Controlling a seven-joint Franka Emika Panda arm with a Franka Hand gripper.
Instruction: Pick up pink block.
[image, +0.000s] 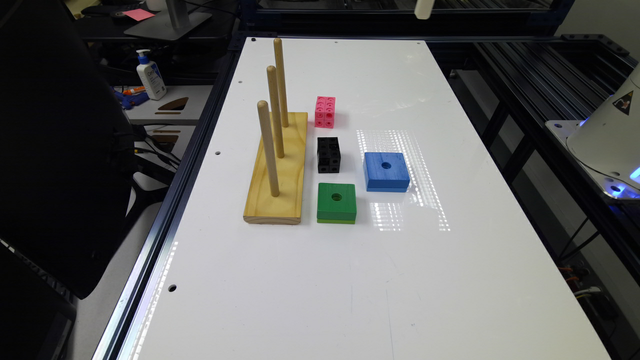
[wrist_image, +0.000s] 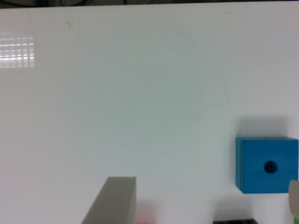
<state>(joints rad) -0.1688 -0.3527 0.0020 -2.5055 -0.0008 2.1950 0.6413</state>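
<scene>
The pink block (image: 325, 111) is a small cube with round holes, standing on the white table (image: 350, 280) beside the far end of the wooden peg base (image: 280, 172). A black cube (image: 329, 154) of the same build sits just nearer than it. My gripper (image: 424, 7) shows as a white part at the top edge of the exterior view, high above the table and well away from the pink block. In the wrist view my gripper (wrist_image: 208, 186) is open with nothing between its fingers (wrist_image: 114, 200). A faint pink blur (wrist_image: 145, 217) lies at that frame's edge.
A blue block (image: 386, 171) (wrist_image: 266, 164) with a centre hole lies to the exterior view's right of the black cube. A green block (image: 336, 202) sits nearer the front. Three upright pegs (image: 270, 145) rise from the wooden base. The arm's base (image: 607, 140) stands at the right.
</scene>
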